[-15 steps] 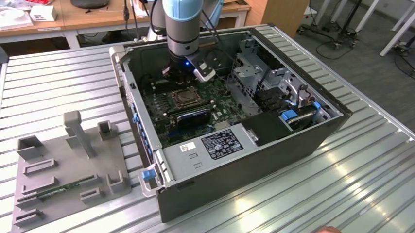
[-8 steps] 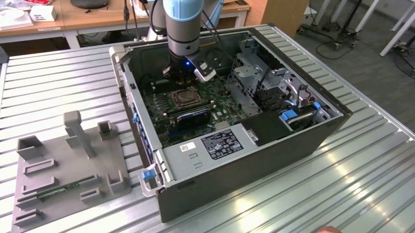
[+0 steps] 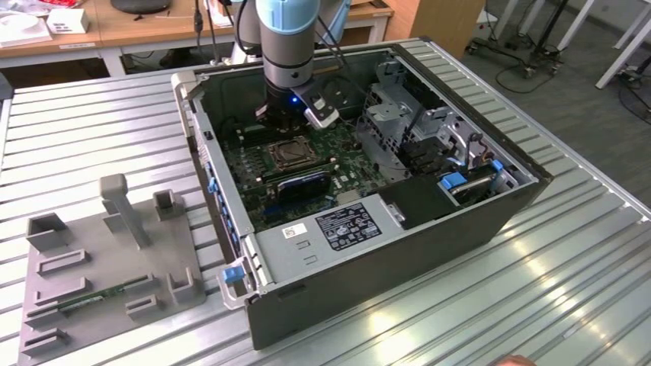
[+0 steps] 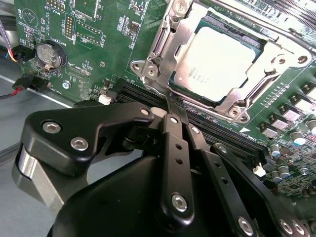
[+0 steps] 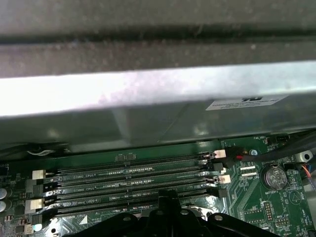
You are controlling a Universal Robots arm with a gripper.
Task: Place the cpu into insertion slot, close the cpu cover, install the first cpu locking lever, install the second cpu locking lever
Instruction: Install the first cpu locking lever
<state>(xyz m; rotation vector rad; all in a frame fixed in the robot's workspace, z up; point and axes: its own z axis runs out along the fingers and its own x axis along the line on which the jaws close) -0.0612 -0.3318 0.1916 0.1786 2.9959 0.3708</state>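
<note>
Table: ribbed silvery metal top point(image 3: 91, 130), glare patches near the front edge.
Desks: wooden tops point(image 3: 152, 27) behind, a white box point(image 3: 66, 20) on 1.
Floor: grey point(image 3: 549, 84), wheeled stand legs point(image 3: 508, 53) on it.

My own black linkage blocks the near edge of the insertion slot point(image 4: 197, 96) in the second wrist view, the cpu cover point(image 4: 276, 74) runs off that picture's edge, and my gripper point(image 4: 174, 104) fingertips are shut with nothing between them.
</note>
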